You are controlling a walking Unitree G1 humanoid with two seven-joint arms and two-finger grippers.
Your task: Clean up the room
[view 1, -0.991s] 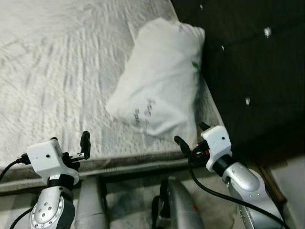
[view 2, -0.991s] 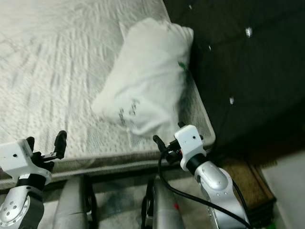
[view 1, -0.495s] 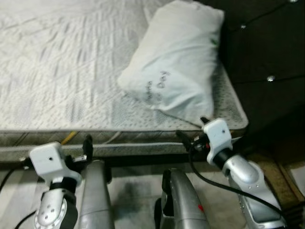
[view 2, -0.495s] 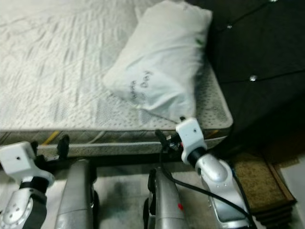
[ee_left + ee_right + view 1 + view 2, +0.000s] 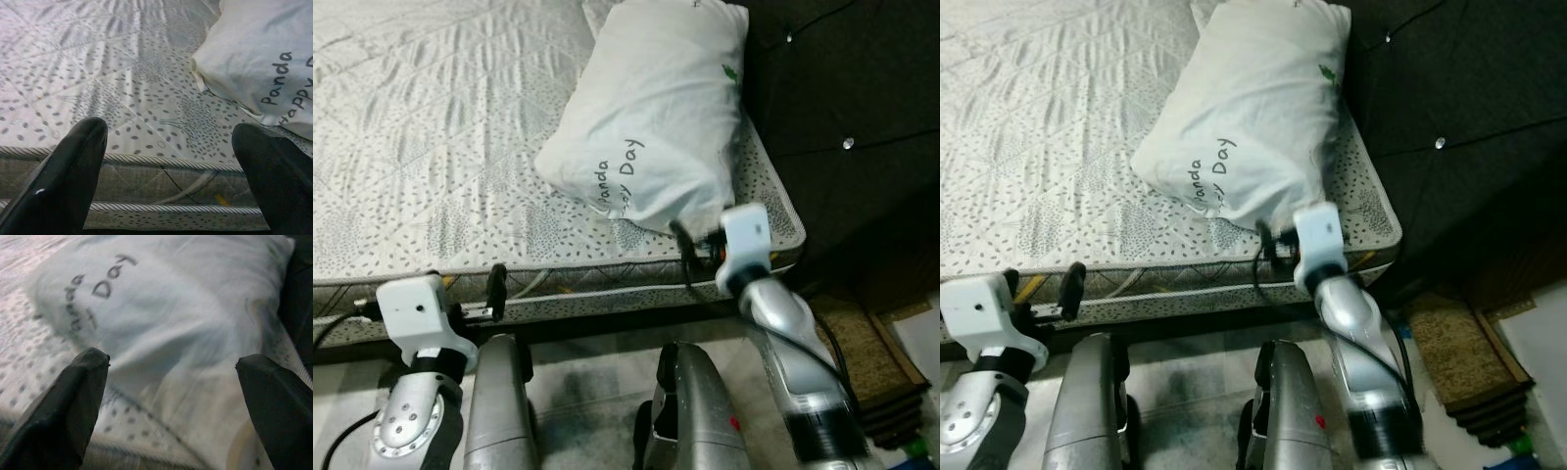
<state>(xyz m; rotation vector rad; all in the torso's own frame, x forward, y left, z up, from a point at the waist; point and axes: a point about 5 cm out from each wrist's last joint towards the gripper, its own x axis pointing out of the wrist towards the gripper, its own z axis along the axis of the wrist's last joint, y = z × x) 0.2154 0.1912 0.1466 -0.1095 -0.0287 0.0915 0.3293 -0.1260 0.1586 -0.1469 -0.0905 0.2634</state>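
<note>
The right end effector (image 5: pixel 690 250) has come down to the near corner of the pillow (image 5: pixel 651 113); a second ago it hung higher, at the mattress edge, and now its two black fingers (image 5: pixel 63 406) stand wide apart with the pillow's printed lettering between them in the right wrist view, nothing yet caught. Much of the shift in the head views is the camera's own, since the whole bed (image 5: pixel 431 137) has slid in the picture, but the arm's reach toward the pillow reads as a real move. The left end effector (image 5: pixel 494 294) stays low by the mattress edge, its fingers (image 5: pixel 58 171) also apart and empty, pointed across the dotted mattress cover. The pillow lies slantwise at the head of the bed, its far end against the dark tufted headboard (image 5: pixel 842 98) and its near corner close to the mattress corner, just beside the right end effector. For tidying the room, this suggests the pillow is the thing about to be straightened or lifted, and the grasp is near but not made. No bin, basket or other container can be made out; a brown-topped bedside cabinet stands beside the bed.
</note>
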